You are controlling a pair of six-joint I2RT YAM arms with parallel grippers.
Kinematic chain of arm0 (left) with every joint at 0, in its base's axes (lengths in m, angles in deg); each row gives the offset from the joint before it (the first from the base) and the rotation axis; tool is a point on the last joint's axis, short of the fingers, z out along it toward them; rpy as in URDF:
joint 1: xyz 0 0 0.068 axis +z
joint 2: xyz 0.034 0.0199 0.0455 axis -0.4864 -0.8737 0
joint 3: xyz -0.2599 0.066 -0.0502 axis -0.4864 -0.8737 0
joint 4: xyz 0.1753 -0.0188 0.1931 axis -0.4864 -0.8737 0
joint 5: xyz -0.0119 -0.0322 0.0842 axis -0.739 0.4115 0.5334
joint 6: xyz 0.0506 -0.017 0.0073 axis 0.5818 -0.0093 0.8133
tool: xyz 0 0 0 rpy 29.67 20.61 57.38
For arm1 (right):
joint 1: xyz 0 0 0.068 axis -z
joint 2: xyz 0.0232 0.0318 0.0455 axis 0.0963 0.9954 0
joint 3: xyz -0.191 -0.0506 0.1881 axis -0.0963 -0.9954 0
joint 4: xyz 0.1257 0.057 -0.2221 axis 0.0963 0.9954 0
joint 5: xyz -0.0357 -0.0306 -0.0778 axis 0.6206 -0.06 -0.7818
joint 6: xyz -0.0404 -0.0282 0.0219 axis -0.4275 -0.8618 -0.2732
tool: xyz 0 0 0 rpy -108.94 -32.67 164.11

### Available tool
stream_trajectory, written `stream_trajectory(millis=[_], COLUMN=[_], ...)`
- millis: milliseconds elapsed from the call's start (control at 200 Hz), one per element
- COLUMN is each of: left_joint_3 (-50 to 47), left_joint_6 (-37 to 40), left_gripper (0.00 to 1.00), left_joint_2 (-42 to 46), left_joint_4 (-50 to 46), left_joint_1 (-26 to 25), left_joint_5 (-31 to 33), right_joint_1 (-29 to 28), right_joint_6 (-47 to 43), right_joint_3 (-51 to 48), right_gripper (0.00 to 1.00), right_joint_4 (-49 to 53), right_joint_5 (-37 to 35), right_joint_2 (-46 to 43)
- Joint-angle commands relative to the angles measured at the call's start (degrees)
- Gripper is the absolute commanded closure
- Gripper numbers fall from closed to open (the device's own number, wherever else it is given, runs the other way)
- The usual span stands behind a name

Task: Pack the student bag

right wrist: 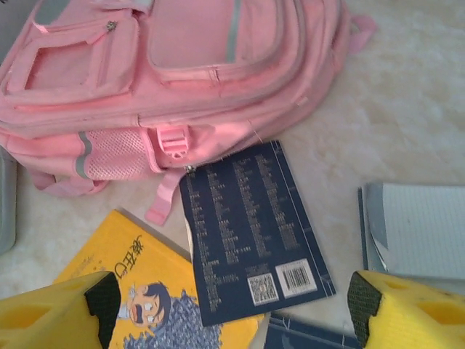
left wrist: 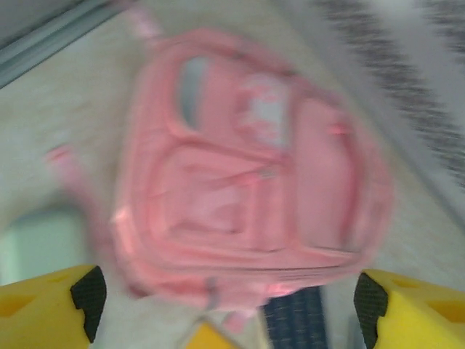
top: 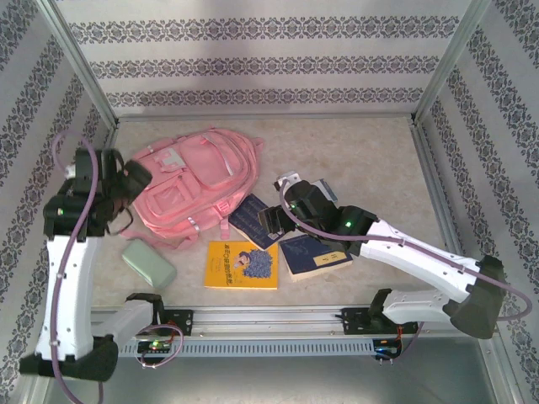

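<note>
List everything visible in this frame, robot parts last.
student bag: one, pink with white trim, far left of the table
pouch: one, pale teal, near left, in front of the bag
yellow book: one, yellow with a cartoon cover, near centre
navy book: one, dark blue, barcode side up, beside the bag's lower edge
second navy book: one, dark blue, right of the yellow book
notebook: one, grey-white, beside the navy book
table: one, beige
left claw: one, yellow tips, open, by the bag
right claw: one, yellow tips, open, over the books
</note>
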Motion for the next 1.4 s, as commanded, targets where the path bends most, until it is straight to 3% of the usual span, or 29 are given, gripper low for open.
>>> stream_trajectory(millis=[0, 215, 440, 640, 1394], left_joint_3=[-8.9, -23.6, -33.3, -36.0, -40.0], left_joint_6=[-2.0, -0.2, 1.3, 0.4, 2.0], left_gripper=[0.0, 0.0, 0.0, 0.0, 0.0], left_joint_2=[3.9, 7.9, 8.9, 3.7, -16.2], left_joint_4=[-9.3, -12.0, -3.7, 0.0, 15.2], left_joint_1=[3.6, 8.2, 11.3, 14.0, 15.0], left_joint_5=[1.5, -1.8, -6.8, -8.7, -10.8], right_joint_1=[0.5, 2.8, 5.2, 6.2, 9.1], right_joint_6=[3.7, 3.9, 2.8, 2.9, 4.8], right_joint_3=[-2.8, -8.3, -9.6, -10.2, -10.9], right_gripper=[0.16, 0.14, 0.13, 0.12, 0.12], right_joint_4=[6.1, 7.4, 6.8, 6.8, 3.0], right_joint_5=[-1.3, 0.7, 4.1, 5.7, 12.3], right_joint_2=[-5.6, -12.3, -16.4, -18.1, -15.1])
